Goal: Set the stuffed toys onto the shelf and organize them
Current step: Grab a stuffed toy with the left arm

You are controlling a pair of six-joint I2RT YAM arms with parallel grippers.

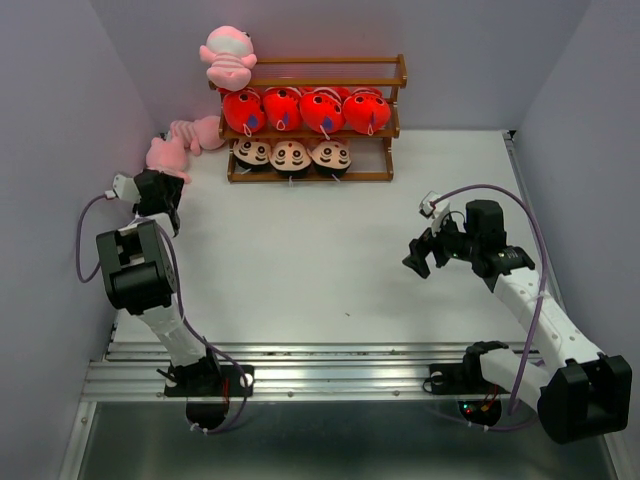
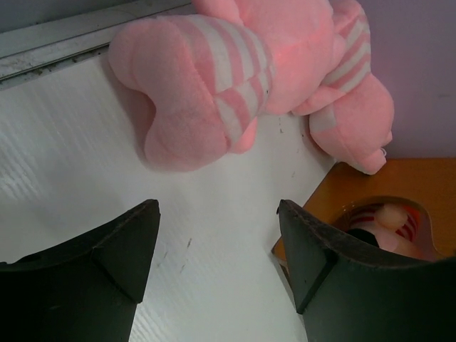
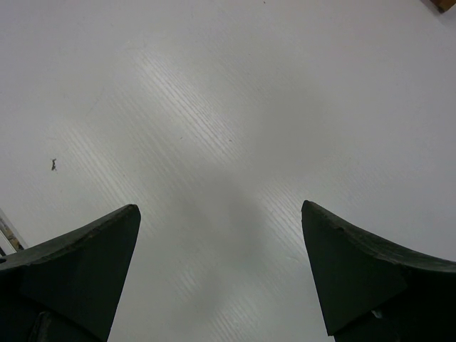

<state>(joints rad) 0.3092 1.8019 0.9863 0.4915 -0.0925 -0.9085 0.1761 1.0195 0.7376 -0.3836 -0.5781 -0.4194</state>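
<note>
The brown wooden shelf stands at the back of the table. One pink striped toy lies on its top tier, several red-orange fish fill the middle tier, and three boy dolls sit on the bottom one. Two more pink striped toys lie on the table left of the shelf. My left gripper is open just short of the nearer pink toy, with only table between its fingers. My right gripper is open over bare table.
In the left wrist view the shelf's side panel is close to the right finger, with a doll showing through its cut-out. A metal rail and the left wall run behind the pink toys. A shelf corner peeks in.
</note>
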